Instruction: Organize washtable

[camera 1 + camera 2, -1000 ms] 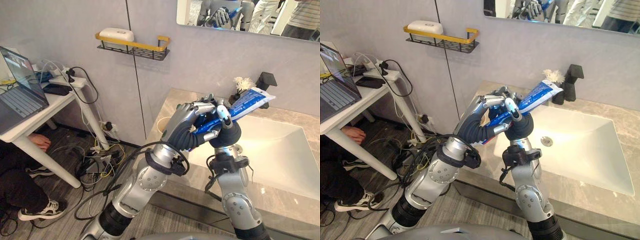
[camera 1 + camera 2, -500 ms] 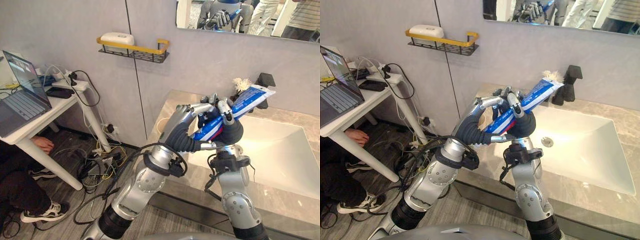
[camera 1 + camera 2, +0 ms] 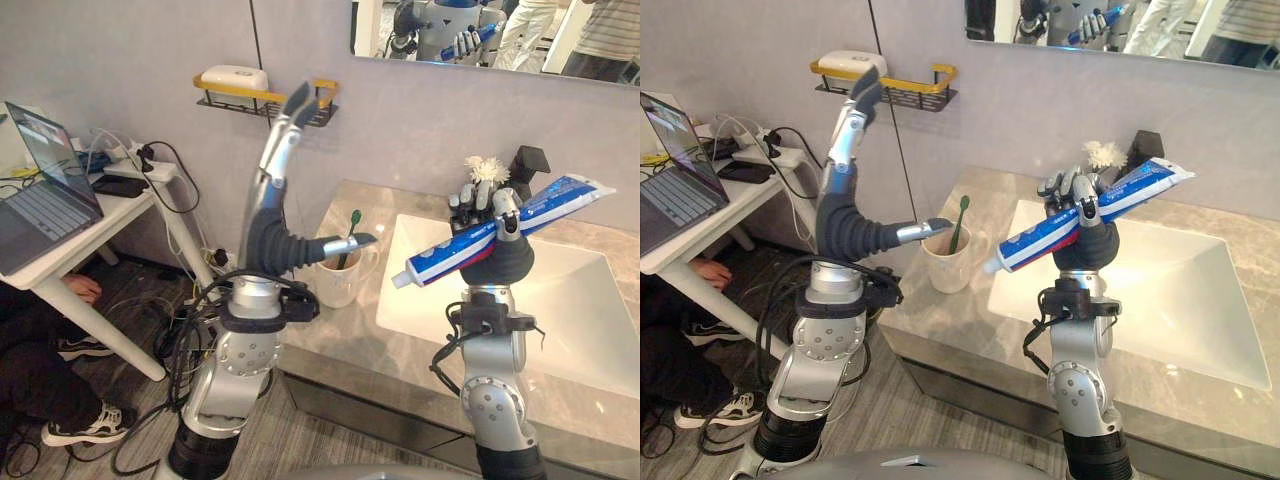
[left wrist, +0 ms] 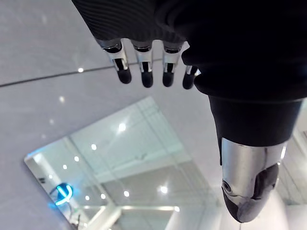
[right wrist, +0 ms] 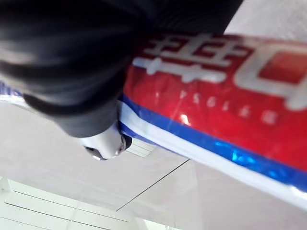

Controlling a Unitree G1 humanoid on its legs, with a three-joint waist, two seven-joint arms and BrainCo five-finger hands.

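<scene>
A blue, red and white toothpaste tube [image 3: 452, 256] slants over the left part of the white sink [image 3: 570, 300], cap end low and towards my left. My right hand [image 3: 497, 258] is shut on its middle, and the right wrist view has the tube [image 5: 230, 91] pressed under the thumb [image 5: 103, 143]. Raised beside the counter, my left hand [image 3: 268, 235] is open and empty, its fingers [image 4: 144, 72] straight up towards the wall shelf. A cream cup [image 3: 338, 280] with a green toothbrush [image 3: 958, 222] in it stands on the stone counter [image 3: 345, 335] between the two hands.
A black faucet [image 3: 530, 160] and a white tuft [image 3: 487, 168] stand behind the sink. A yellow-railed wall shelf [image 3: 262, 95] carries a white box [image 3: 233, 75]. At left, a white table [image 3: 70, 235] holds a laptop [image 3: 40, 180]; a person [image 3: 45, 360] sits under it among cables.
My left hand has let go of the tube, opened, and swung up and to the left. The right hand keeps the tube, now further right. The cup has come into sight.
</scene>
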